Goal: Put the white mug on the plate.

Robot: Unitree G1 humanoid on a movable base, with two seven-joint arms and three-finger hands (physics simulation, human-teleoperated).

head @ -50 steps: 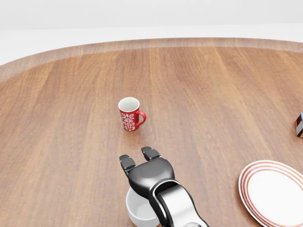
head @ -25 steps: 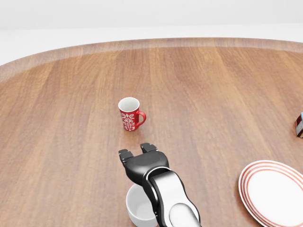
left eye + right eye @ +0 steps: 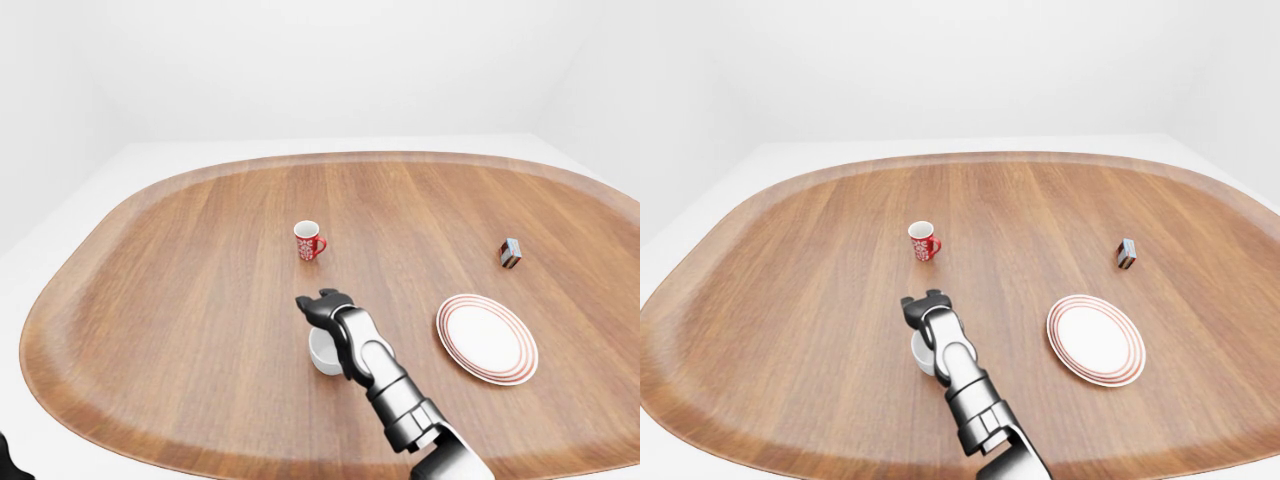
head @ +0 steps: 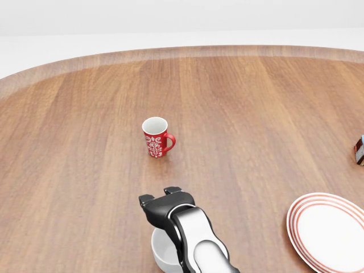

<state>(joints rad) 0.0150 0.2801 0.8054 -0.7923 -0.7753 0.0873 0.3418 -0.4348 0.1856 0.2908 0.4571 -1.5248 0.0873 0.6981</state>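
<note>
The white mug (image 4: 161, 255) stands on the wooden table at the bottom of the head view, largely covered by my right hand. My right hand (image 4: 160, 199) comes up from the bottom edge and lies over the mug's top. Its dark fingers (image 3: 318, 299) stretch past the mug's upper rim, open and not closed round it. The handle is hidden. The white plate with red rim rings (image 4: 329, 230) lies to the right of the mug, apart from it; it also shows in the left-eye view (image 3: 487, 338). A bit of my left hand shows at the bottom left corner of the left-eye view.
A red patterned mug (image 4: 156, 136) stands upright above the white mug in the head view. A small dark box (image 3: 510, 253) sits above the plate near the right side. The oval table's rim (image 3: 60, 290) curves round on the left.
My right hand has drawn back toward the bottom of the head view and slightly left, settling lower over the white mug. The mug, plate and red mug have not moved.
</note>
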